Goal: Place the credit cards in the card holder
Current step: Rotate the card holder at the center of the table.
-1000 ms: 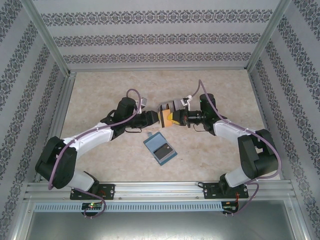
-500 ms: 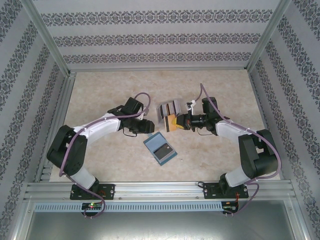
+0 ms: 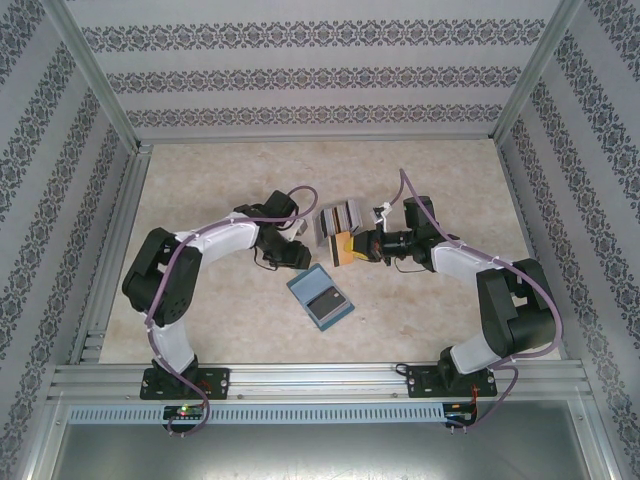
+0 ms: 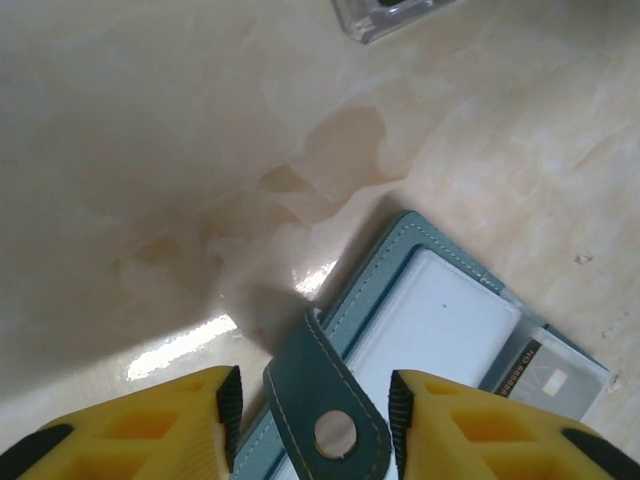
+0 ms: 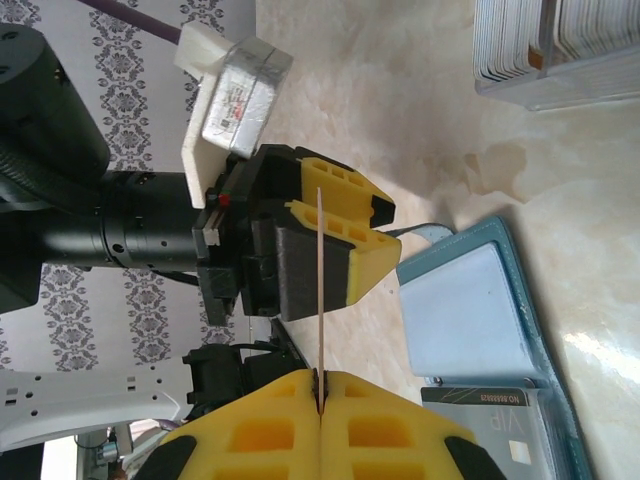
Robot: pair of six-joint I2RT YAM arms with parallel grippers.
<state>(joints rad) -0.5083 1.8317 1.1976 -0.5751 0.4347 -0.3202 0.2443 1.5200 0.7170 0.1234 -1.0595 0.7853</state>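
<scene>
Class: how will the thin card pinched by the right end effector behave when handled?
The thin orange-brown plastic card stands straight though the right end effector pinches only one end, so probably stiff. Seen edge-on it is a mere line, so likely light, and hard to lift off the smooth beige tabletop.

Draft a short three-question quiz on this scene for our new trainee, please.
1. True or false: the right gripper is shut on a thin card seen edge-on.
2. What lies between the fingers of the left gripper in the left wrist view? A) the snap strap of the wallet B) a credit card C) a slotted rack
3. Fill in: the card holder lies ___ (open or folded shut).
Key: 1 true; 2 A; 3 open.
</scene>
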